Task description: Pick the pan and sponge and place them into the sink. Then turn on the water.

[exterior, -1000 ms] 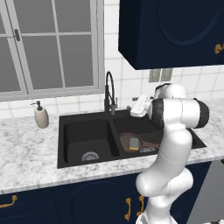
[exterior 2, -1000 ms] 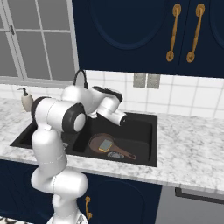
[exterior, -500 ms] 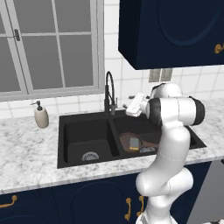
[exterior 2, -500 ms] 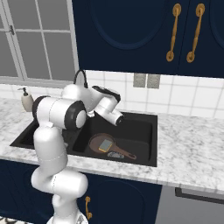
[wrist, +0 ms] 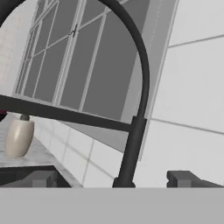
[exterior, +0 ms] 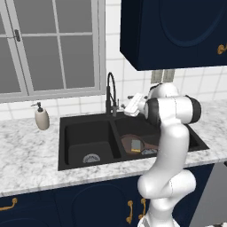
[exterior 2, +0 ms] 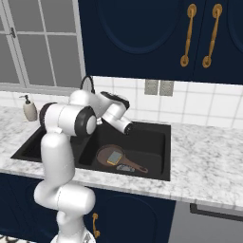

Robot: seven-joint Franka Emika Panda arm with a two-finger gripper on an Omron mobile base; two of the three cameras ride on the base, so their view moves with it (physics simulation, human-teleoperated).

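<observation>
We see the pan (exterior 2: pixel 110 154) in the right basin of the sink (exterior 2: pixel 159 130), handle pointing toward the front right, with the sponge (exterior 2: pixel 114 157) on it. Our pincer (wrist: pixel 112 178) faces the faucet (wrist: pixel 134 131) with its fingers spread wide and empty.

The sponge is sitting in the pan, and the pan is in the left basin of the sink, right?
Not quite. The sponge does sit in the pan, but the pan lies in the right basin of the sink, not the left. The left base view shows it: the left basin holds just its drain, while pan and sponge lie in the basin right of the divider.
</observation>
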